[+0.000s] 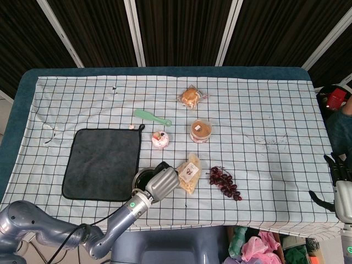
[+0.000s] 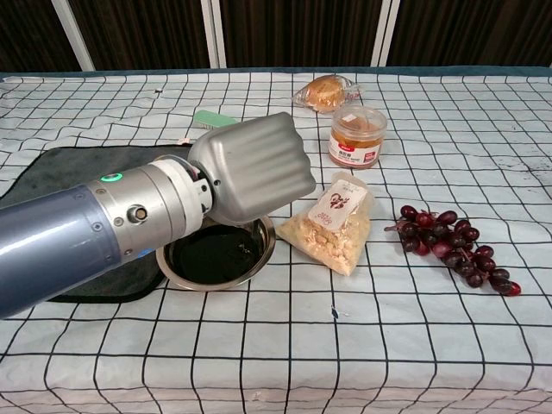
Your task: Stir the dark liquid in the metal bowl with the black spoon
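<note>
The metal bowl of dark liquid stands between the dark mat and the snack bag; in the head view only its left rim shows. My left hand is a closed fist over the bowl's right side, nearly touching the snack bag. The black spoon is hidden under that fist in both views. From the head view the left hand covers most of the bowl. My right hand hangs beyond the table's right edge, fingers apart, holding nothing.
A dark grey mat lies left of the bowl. Grapes lie right of the snack bag. Farther back are an orange-lidded jar, a wrapped bun, a green spatula and a small pink cup.
</note>
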Robot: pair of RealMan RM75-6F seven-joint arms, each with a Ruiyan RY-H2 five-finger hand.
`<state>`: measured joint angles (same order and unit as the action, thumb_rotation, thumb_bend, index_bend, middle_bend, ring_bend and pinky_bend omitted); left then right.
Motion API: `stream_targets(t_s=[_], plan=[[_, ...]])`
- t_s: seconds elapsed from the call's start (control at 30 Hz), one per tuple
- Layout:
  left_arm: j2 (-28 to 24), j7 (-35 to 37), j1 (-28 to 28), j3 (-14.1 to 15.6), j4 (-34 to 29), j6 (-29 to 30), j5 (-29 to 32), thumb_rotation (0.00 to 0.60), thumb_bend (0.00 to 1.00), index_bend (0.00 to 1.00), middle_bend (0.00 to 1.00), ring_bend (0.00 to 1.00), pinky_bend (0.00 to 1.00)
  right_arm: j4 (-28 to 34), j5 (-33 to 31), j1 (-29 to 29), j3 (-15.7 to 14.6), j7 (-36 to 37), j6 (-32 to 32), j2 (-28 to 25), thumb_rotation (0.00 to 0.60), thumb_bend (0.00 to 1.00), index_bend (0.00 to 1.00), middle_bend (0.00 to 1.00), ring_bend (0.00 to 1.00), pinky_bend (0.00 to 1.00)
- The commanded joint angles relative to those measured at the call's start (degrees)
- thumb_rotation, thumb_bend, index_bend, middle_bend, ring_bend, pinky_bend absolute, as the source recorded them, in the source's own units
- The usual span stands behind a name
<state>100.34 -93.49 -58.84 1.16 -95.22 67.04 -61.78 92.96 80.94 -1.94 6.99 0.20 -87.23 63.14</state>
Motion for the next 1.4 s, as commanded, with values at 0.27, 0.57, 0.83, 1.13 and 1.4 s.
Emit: stream_targets(t_s=[0.27,0.57,0.83,1.13,1.4], plan=[[-8.15,3.37,3.66,5.06,-5.06,2.26,-4.63,0.6,0.51,0.65,0.93,0.95,0.92,0.55,0.07,0.03,-0.05,-0.89,-0.17,0.19,0.6,0.13,0.08,0.03,0.13,0.25],[-7.69,4.7,2.98,2.29,-0.7,-0.22,-3.12,0.6,0.51,0.65,0.93,0.95,0.92,0.6,-0.26,0.14,0.15,-0.9,-0.31,0.19,0.6,0.13,0.08,0.03,0.13,0.25],[-3.7,2.84,1.25,-0.5,3.44,-2.03,-1.17,0.6,0.51,0.65,0.93,0.95,0.92,0.43,-0.39,0.07,0.14,-0.68,0.01,0.24,0.6,0.13,0.08,0.03,0.13,0.25],[0.98,2.66,-0.65,-2.16,5.08,-3.11,-1.47,0.6,0.51,0.66,0.93,0.95,0.92,0.52,-0.36,0.27,0.29,-0.14,-0.38,-0.03,0.6,0.13,0.08,0.03,0.13,0.25],[0.88,1.88,-0.24,-0.62,2.54,-2.59,-2.05,0.6,0.51,0.66,0.93,0.95,0.92,0.59,-0.03,0.24,0.16,-0.17,-0.36,0.02,0.6,0.13,0.08,0.03,0.13,0.25]])
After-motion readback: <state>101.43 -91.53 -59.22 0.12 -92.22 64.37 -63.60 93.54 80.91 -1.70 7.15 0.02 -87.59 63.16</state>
